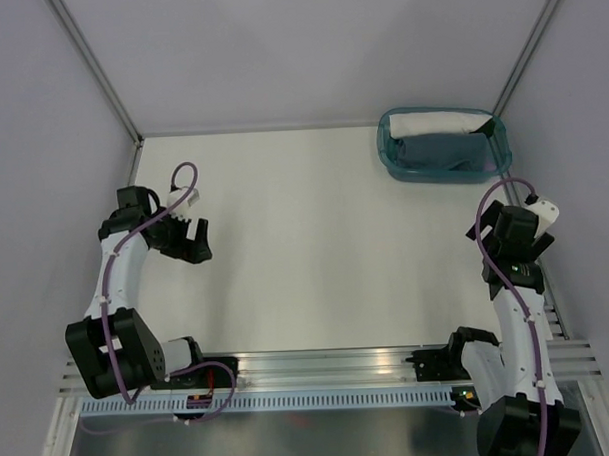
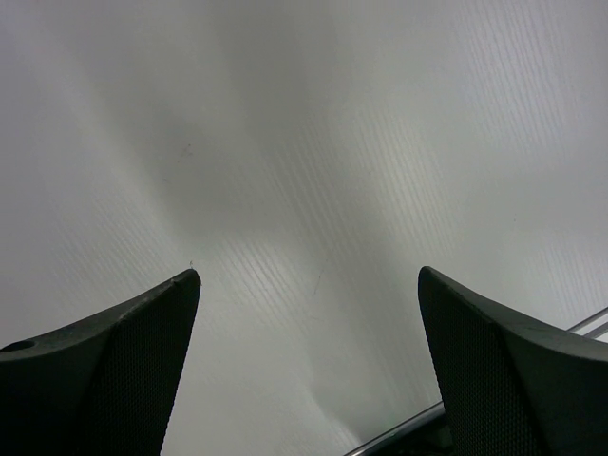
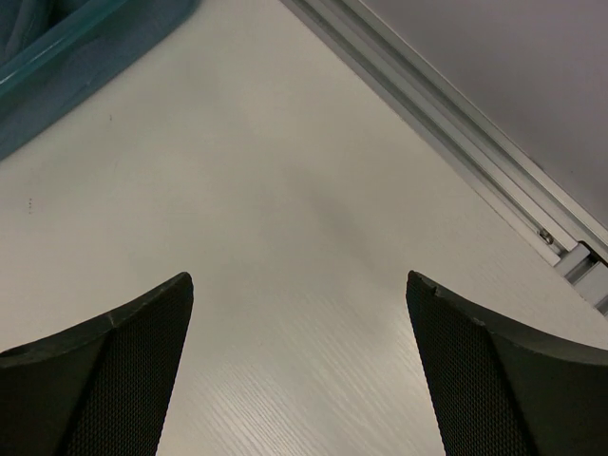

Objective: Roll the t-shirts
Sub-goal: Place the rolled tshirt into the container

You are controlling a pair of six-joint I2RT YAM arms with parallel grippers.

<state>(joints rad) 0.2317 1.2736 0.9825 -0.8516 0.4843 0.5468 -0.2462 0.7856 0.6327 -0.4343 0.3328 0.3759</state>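
Ahead-left of the jaws of the right gripper point(image 3: 299, 275), we see the basket point(image 3: 76, 66) cropped at the corner; its t-shirts point(image 1: 437, 153) are too small to separate.

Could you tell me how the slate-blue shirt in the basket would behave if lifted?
Probably floppy: the slate-blue shirt lies slumped in the teal basket. It may drag along the white bundle lying against it.
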